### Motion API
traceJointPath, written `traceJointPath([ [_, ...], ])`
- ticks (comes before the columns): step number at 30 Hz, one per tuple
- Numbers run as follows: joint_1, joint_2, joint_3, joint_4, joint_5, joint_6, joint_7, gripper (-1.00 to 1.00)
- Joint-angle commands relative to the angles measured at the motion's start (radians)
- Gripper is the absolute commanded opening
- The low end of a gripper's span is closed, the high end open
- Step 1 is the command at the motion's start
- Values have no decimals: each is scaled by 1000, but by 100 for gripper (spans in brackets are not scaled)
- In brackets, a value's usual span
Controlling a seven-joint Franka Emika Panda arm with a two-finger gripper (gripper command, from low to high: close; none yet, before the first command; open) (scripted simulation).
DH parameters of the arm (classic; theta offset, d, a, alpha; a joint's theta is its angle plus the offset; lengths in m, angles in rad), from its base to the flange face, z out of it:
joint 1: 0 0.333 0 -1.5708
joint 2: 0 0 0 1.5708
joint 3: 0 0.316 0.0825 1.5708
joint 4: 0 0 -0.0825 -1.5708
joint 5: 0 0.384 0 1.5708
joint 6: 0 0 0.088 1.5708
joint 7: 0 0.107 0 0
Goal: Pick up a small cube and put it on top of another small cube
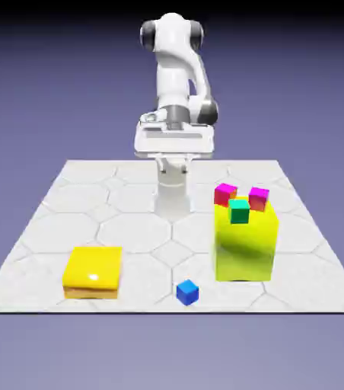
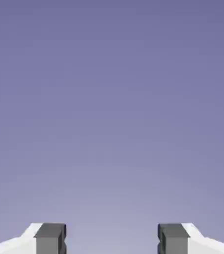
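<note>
The tiny bright blue cube lies on the table near its front edge, between the two yellow blocks. My gripper hangs high above the far middle of the table, well away from the cube. In the hand view the gripper is open. Its two grey fingertips stand wide apart with nothing between them, and only the blue-violet backdrop shows. No cube appears in the hand view.
A tall yellow block at the exterior view's right carries a teal-green cube and two magenta-red cubes. A low, flat yellow block sits at the front left. The table has a hexagon pattern.
</note>
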Motion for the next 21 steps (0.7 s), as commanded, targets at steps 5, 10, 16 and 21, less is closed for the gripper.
traceJointPath([
  [5,-59,181,49,123,51,-143,116,0],
  [10,-119,362,98,246,102,-286,232,0],
  [16,-190,580,156,393,163,-458,371,0],
  [21,-250,761,205,516,214,-601,487,0],
])
